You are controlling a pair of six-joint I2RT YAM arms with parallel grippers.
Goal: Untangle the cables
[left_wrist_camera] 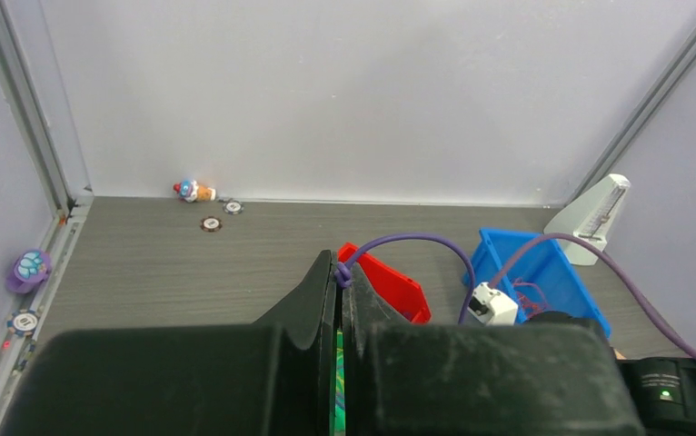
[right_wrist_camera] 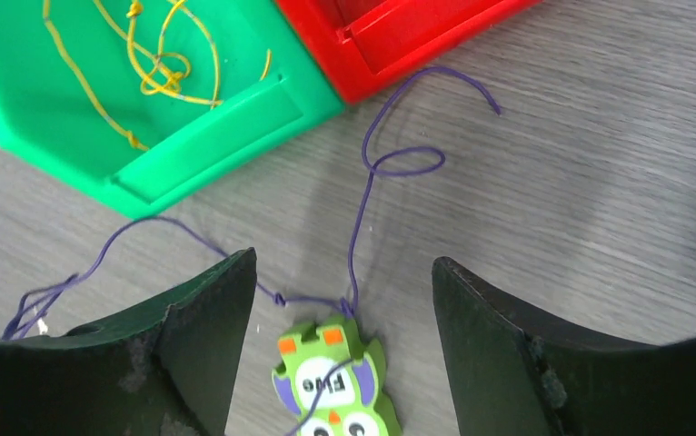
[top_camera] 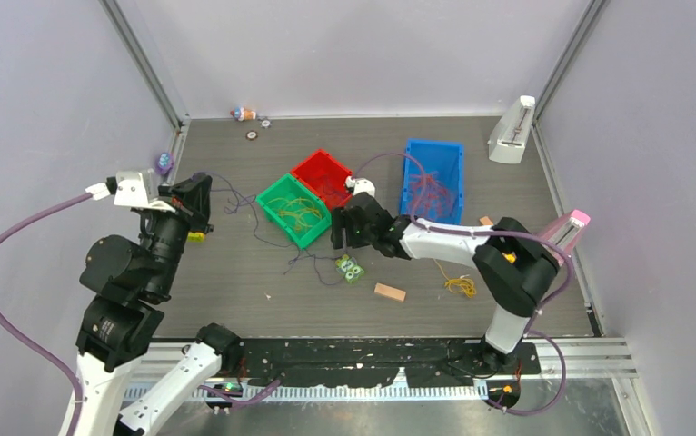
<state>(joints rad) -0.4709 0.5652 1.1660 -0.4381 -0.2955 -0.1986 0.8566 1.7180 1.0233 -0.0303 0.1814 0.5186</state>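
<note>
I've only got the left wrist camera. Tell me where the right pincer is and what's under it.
Observer: The right pincer hangs open just in front of the green bin. It straddles a purple wire and a green owl tile on the table.
Operator: Say what's inside that green bin.
Observer: Yellow wires, loosely knotted together.
</note>
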